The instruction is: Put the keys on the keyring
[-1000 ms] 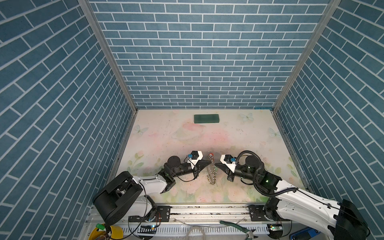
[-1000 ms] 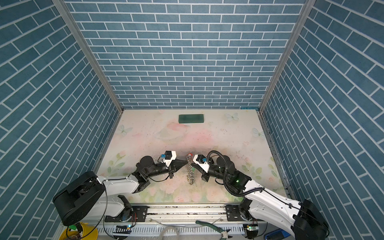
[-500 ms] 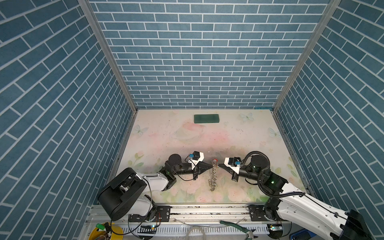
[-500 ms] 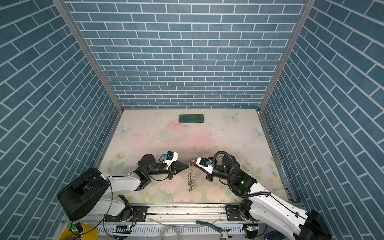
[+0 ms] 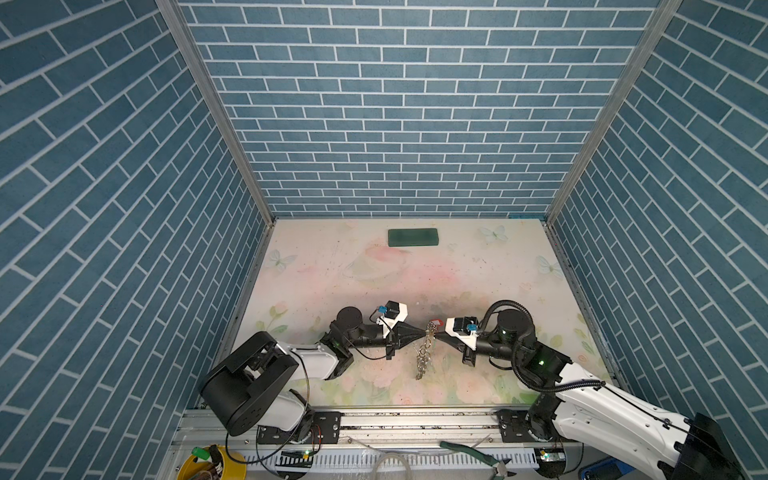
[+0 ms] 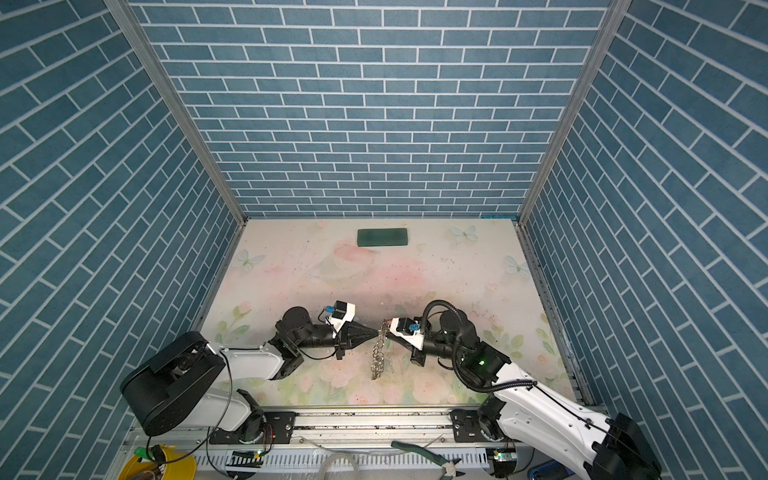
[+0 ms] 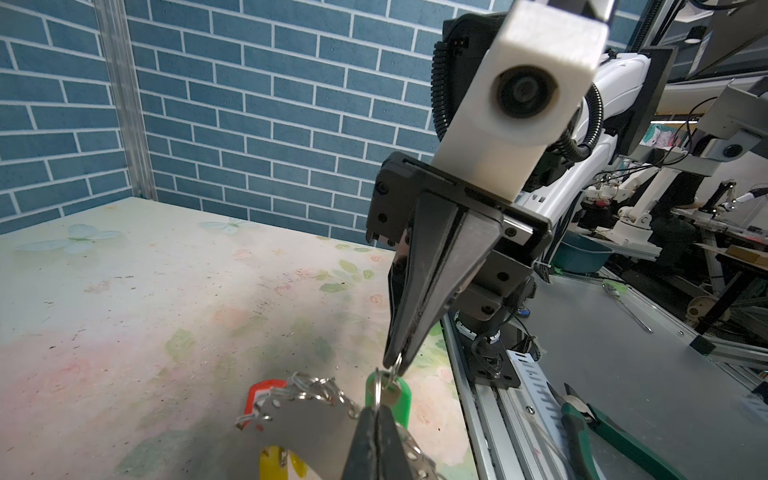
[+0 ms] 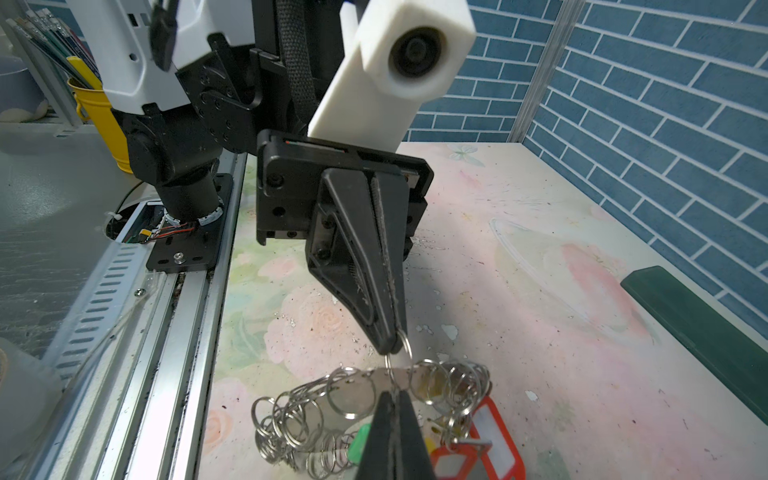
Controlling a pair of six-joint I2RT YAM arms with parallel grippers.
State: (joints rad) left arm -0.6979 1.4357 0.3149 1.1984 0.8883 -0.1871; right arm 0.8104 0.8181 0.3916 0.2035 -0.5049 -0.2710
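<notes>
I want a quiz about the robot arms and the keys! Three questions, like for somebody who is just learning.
1. True or false: the keyring lies flat on the table.
2. What colour is the block at the back of the table? A red, B dark green, C yellow.
3. Are the jaws of the left gripper and the right gripper open or shut?

Key
1. False: it hangs in the air between the two grippers.
2. B.
3. Both shut, each pinching the keyring.
</notes>
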